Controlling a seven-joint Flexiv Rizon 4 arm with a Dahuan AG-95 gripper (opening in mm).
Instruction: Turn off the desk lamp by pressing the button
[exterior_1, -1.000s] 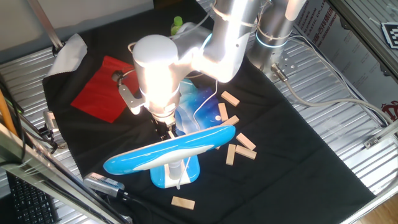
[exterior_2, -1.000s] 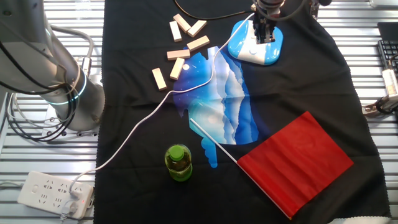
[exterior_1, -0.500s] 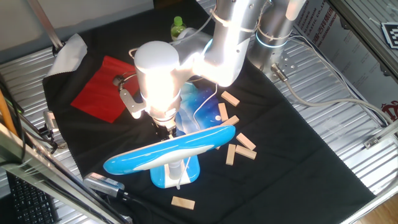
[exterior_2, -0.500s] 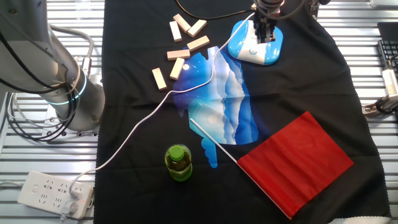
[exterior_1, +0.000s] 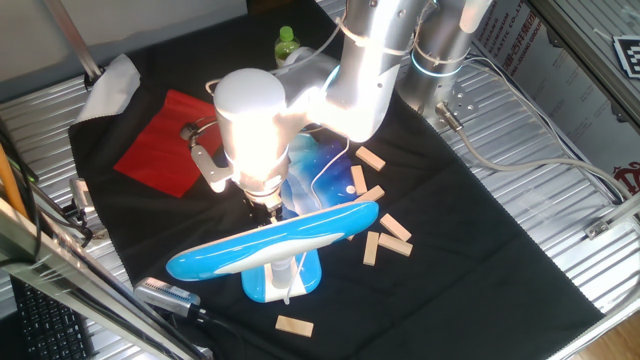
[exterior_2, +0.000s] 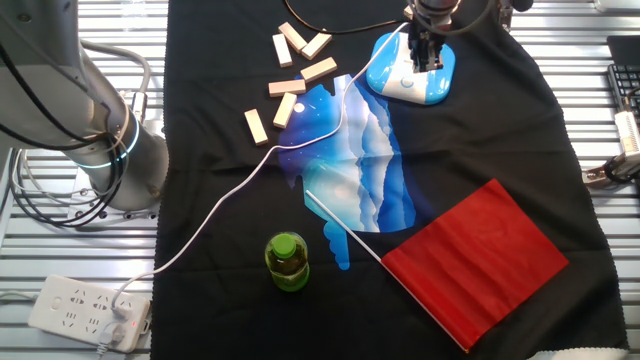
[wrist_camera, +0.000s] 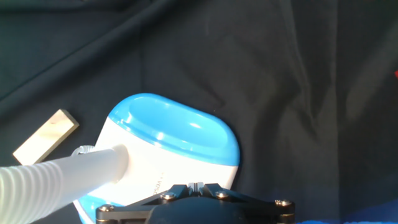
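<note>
We see a black cloth (exterior_2: 480, 130) spread over the ribbed metal tabletop (exterior_1: 560, 200). On it is printed a blue-and-white pattern, with a red square cloth (exterior_2: 470, 262) beside it. The glossy sky-blue and white plastic desk lamp (exterior_1: 275, 245) stands on the black cloth, near scattered pale wooden blocks (exterior_2: 285, 85). The fingers (exterior_2: 427, 55) sit low over the lamp's base (wrist_camera: 168, 149); they are closed, but we cannot tell whether they are touching it.

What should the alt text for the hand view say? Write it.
The lamp's blue and white base on black cloth, seen from above, its white stem running left. A wooden block lies at left.
</note>
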